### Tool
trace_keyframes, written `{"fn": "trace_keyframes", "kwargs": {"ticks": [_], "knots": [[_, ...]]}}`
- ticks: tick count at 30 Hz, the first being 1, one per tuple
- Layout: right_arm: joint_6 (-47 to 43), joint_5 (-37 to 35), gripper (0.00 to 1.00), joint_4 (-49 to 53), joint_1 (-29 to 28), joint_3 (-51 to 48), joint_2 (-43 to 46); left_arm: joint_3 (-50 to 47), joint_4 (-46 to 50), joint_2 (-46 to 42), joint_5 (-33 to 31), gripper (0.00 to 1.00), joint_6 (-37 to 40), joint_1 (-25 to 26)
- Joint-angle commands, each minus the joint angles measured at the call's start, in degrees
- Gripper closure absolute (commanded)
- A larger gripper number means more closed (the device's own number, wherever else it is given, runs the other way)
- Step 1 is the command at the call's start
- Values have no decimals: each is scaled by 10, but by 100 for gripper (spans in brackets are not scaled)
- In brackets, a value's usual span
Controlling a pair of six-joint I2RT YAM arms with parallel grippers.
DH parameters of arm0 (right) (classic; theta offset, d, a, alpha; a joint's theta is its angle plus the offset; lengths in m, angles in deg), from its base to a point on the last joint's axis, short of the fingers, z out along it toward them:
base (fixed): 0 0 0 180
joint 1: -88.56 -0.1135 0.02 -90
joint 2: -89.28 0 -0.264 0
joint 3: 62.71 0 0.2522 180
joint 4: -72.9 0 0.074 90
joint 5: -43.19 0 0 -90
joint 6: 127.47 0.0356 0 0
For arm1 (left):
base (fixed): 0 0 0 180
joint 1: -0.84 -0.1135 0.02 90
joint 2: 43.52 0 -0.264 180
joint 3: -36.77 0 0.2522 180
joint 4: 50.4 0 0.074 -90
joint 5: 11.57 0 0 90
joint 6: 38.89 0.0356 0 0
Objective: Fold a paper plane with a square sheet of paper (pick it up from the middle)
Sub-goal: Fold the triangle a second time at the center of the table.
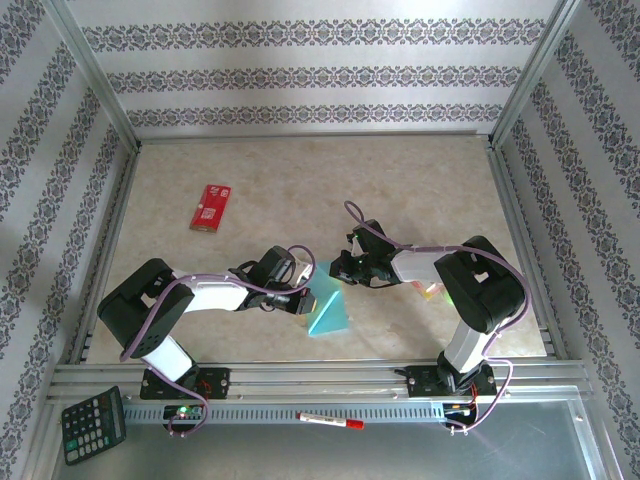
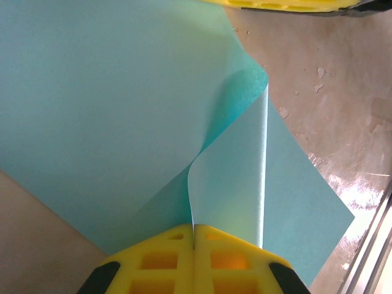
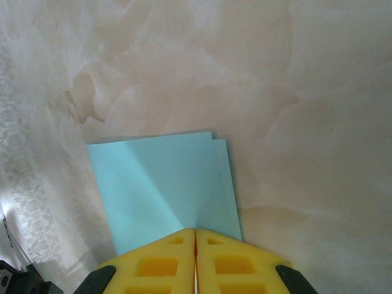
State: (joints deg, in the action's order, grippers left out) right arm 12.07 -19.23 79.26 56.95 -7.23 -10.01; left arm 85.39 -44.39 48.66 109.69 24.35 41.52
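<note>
Near the front edge of the table (image 1: 420, 190), between the arms, the square sheet of paper (image 1: 330, 316) is pinched by both: left gripper (image 2: 194, 236) clenched on a curling flap, right gripper (image 3: 195, 239) clenched on a doubled edge. If the arms pull apart it may tear; a twist could set the crease crooked

Light teal square sheet of paper (image 1: 332, 312), folded over, one layer curling.

1. Thin light teal-blue square sheet of paper (image 1: 330, 315) sits at the beige marbled surface's (image 1: 400, 180) six o'clock.
2. Left claw (image 1: 300, 298) at its nine o'clock edge, right claw (image 1: 340, 268) at twelve.
3. Red rectangular packet (image 1: 211, 207): ten o'clock.
</note>
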Motion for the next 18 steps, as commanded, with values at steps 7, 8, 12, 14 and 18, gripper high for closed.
{"fn": "trace_keyframes", "kwargs": {"ticks": [7,8,12,14,18], "knots": [[-3,-10,92,14,1,-18,-18,12,18,15,-2,96,18,-8],[-2,-11,92,14,1,-19,-18,12,19,15,-2,96,18,-8],[-2,-11,92,14,1,-20,-16,11,26,15,-5,97,20,-8],[-2,-12,91,14,1,-19,-15,9,29,15,-10,98,20,-8],[-4,-9,88,17,3,-15,-7,7,38,13,-13,100,20,-8]]}}
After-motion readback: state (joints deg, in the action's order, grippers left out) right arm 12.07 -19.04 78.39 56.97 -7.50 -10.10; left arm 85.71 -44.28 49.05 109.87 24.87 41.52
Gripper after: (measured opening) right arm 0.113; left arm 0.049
